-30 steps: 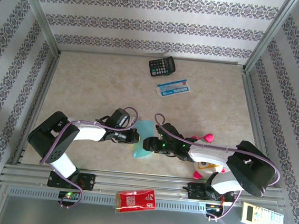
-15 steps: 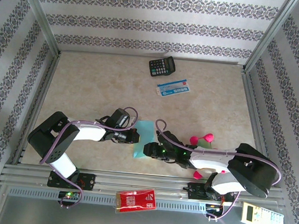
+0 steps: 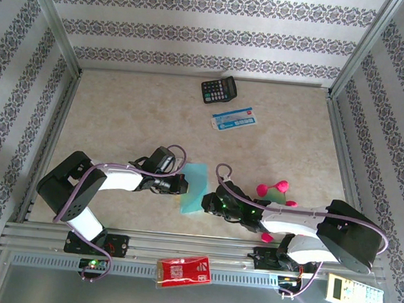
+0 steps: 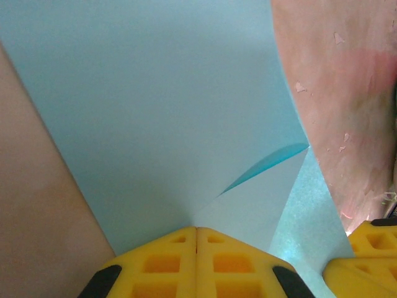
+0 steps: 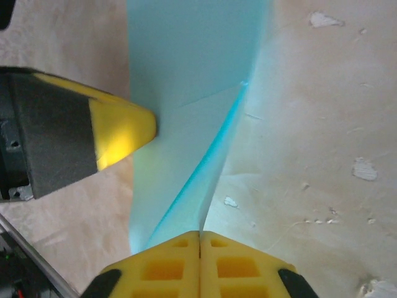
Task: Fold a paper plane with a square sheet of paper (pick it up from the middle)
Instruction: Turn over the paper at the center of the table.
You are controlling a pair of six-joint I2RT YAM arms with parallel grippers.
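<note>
The square sheet of paper (image 3: 194, 196) is light turquoise and partly folded, with a diagonal flap; it stands lifted off the table near the front middle. My left gripper (image 3: 183, 186) is shut on its left edge; in the left wrist view the yellow fingertips (image 4: 197, 231) meet with the sheet (image 4: 155, 93) running out from between them. My right gripper (image 3: 208, 204) is shut on the sheet's near right edge; in the right wrist view the folded edge (image 5: 211, 161) runs into the closed jaws (image 5: 200, 234), and the left gripper's yellow finger (image 5: 121, 133) touches the sheet from the left.
A black calculator (image 3: 218, 90) and a blue-and-white card (image 3: 234, 118) lie at the back middle. A pink plush toy (image 3: 273, 193) sits close behind my right arm. A red packet (image 3: 185, 271) and a white device (image 3: 350, 289) rest on the front rail.
My right gripper went from open to shut on the sheet's edge while its arm shifted slightly right. The left gripper held its grip in place.
</note>
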